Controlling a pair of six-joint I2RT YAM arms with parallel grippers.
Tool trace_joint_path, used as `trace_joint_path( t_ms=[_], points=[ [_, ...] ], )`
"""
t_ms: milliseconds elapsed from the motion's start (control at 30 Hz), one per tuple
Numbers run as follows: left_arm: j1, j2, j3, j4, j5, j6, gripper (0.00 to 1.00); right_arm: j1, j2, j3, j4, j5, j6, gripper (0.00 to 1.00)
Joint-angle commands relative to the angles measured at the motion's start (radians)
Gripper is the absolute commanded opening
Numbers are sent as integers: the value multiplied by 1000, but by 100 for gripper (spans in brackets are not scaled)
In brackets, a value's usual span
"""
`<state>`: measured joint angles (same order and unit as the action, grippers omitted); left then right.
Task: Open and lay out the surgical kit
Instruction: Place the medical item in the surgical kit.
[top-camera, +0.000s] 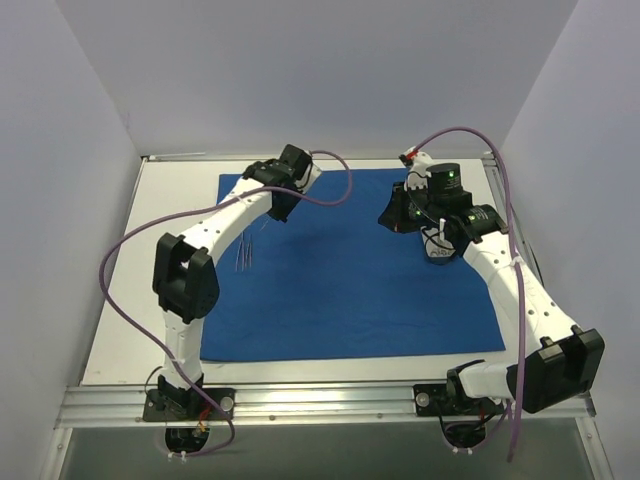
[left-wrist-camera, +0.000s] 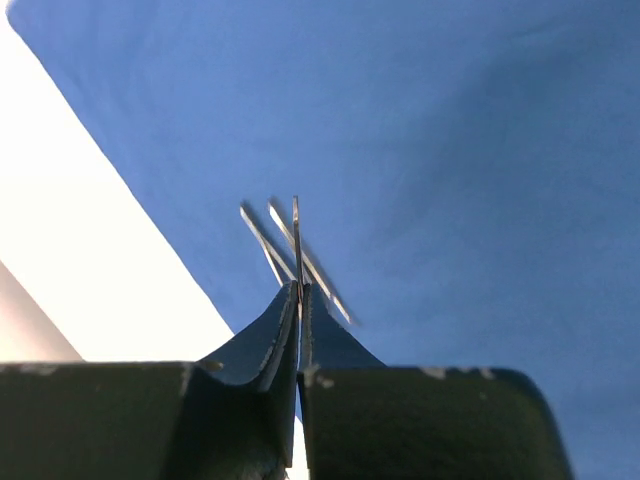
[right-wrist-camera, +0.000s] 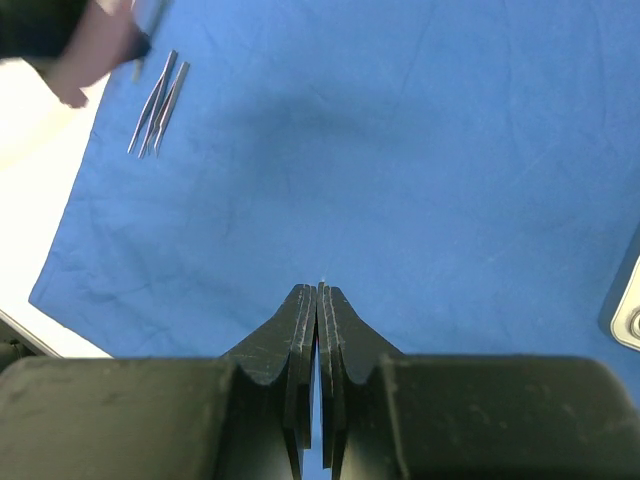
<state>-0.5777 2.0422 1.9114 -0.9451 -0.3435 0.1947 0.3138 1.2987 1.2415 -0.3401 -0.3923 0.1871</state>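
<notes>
The cloth wrap (top-camera: 360, 290) lies open with tweezers (top-camera: 245, 252) at its left edge, the left gripper (left-wrist-camera: 299, 288) pinches another instrument (left-wrist-camera: 297, 232) not yet placed, and the right gripper (right-wrist-camera: 317, 290) is pressed together, empty.

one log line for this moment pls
blue cloth: spread flat | left pincer: shut on silver instrument | tweezers: on cloth | right pincer: shut, empty

light: bright, even | glare: table (left-wrist-camera: 90, 250) washed out | blur: left pincer

A robotics lab test cell: plain white walls (top-camera: 60, 200) box in a white table (top-camera: 185, 185), an aluminium rail (top-camera: 320, 400) behind the jaws carries the cabled left arm (top-camera: 185, 280) and right arm (top-camera: 535, 310), and a blue cloth (top-camera: 350, 290) lies spread beneath both jaws.
</notes>
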Motion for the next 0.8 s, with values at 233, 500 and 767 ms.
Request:
trace_joint_path(
  t_ms=[233, 500, 767],
  points=[
    [214, -2, 80, -303, 285, -307, 2, -4, -10, -2, 36, -22, 8, 2],
    [295, 12, -15, -287, 379, -406, 2, -4, -10, -8, 44, -25, 9, 2],
    [352, 52, -80, -259, 475, -468, 2, -4, -16, -13, 42, -23, 8, 2]
  ],
)
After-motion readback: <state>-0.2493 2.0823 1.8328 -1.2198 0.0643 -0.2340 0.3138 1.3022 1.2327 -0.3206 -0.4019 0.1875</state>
